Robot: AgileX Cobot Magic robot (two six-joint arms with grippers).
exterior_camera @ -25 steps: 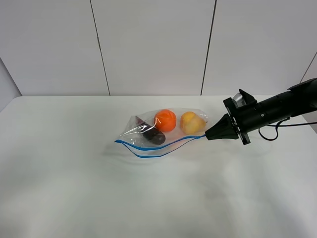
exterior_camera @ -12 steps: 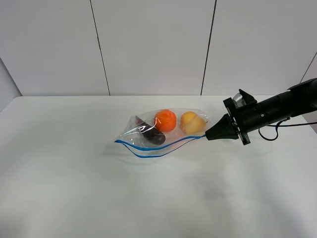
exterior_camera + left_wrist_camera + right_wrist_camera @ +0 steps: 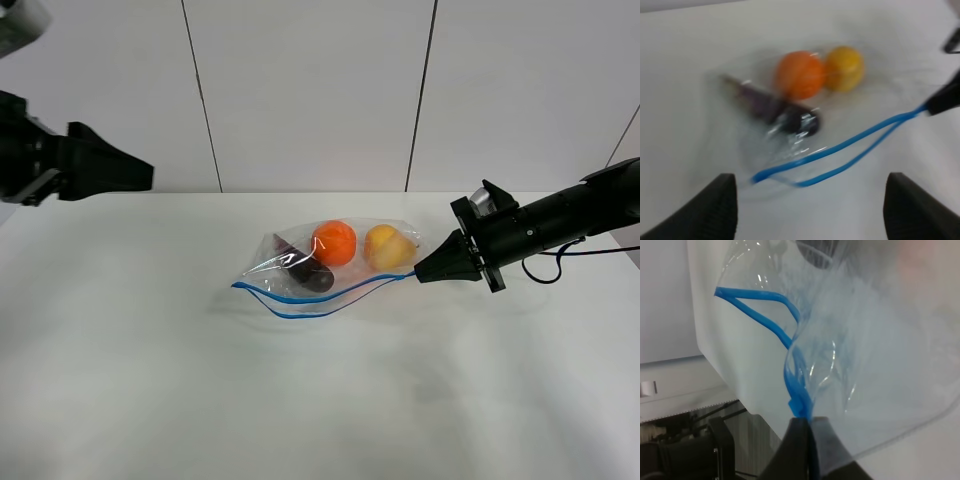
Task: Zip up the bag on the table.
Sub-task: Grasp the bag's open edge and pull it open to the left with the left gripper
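The bag [image 3: 330,265] lies mid-tabletop [image 3: 200,400], slightly right of centre, with its blue zip strip [image 3: 300,298] gaping along the near edge. The right gripper [image 3: 418,273] is clamped on the strip's right end. The left gripper [image 3: 810,180] hangs at far left, spread wide and empty. The film looks thin, limp and slippery, anchored by the fruit [image 3: 334,243]. It is probably best pinched on the stiffer strip beside the held end.
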